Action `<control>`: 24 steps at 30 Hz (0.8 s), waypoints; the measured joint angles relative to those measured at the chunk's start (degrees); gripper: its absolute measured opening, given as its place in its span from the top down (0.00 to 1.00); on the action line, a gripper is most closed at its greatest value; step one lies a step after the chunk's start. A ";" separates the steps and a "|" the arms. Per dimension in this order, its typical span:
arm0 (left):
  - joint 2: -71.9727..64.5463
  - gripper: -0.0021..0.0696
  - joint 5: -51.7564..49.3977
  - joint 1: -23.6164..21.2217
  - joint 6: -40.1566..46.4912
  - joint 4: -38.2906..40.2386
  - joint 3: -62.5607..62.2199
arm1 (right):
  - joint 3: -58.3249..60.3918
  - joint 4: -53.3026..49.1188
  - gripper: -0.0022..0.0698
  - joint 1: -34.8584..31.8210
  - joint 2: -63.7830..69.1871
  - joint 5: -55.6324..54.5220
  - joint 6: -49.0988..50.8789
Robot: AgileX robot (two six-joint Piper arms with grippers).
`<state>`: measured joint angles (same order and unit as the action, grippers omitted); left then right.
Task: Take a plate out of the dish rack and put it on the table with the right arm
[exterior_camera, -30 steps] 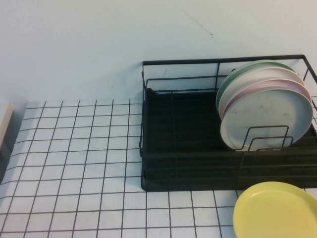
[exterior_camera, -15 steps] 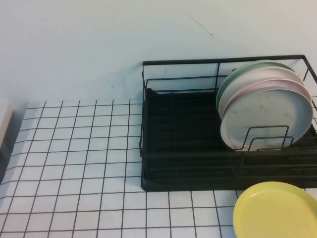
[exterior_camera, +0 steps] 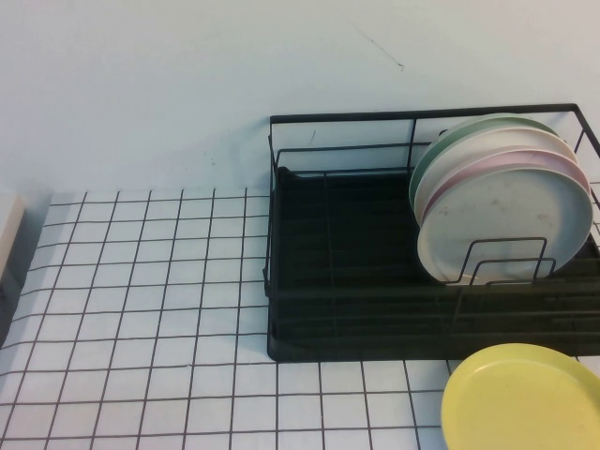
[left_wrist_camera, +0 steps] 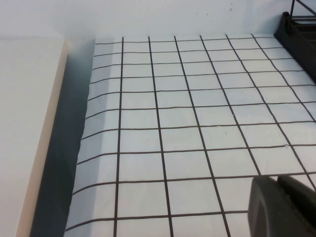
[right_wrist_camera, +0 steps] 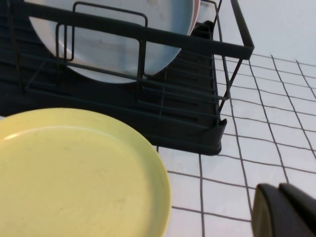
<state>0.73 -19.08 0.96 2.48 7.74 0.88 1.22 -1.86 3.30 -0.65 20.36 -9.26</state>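
The yellow plate (exterior_camera: 525, 398) lies flat on the gridded table (exterior_camera: 141, 309), just in front of the dish rack's (exterior_camera: 328, 281) right end. In the right wrist view the plate (right_wrist_camera: 74, 177) fills the near side, with the rack (right_wrist_camera: 187, 123) behind it. My right gripper (right_wrist_camera: 279, 186) is shut and holds nothing. It hovers over the table (right_wrist_camera: 266, 143) beside the plate and does not touch it. My left gripper (left_wrist_camera: 277, 178) is shut over bare table (left_wrist_camera: 173, 123), far from the rack. Neither gripper shows in the high view.
Several plates stand upright at the rack's right end, a pale blue one (exterior_camera: 506, 220) in front, with pink, off-white and green ones behind. A beige block (exterior_camera: 7, 230) sits at the table's left edge. A plain wall rises behind the rack.
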 joint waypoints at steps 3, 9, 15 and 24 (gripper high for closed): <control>0.00 0.98 0.00 0.00 0.00 0.00 0.00 | 0.00 0.00 0.97 0.00 0.00 0.00 -0.03; 0.00 0.98 0.00 0.00 0.00 0.00 0.00 | 0.00 2.56 0.97 0.00 0.00 0.00 1.64; 0.00 0.98 0.00 0.00 0.00 0.00 0.00 | 0.00 3.00 0.97 0.00 0.00 0.00 3.32; 0.00 0.98 0.00 0.00 -0.14 0.00 0.00 | 0.00 3.00 0.97 0.00 0.00 0.00 -3.08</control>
<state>0.73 -19.08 0.96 2.35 7.74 0.88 1.22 1.14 3.30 -0.65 20.36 -12.34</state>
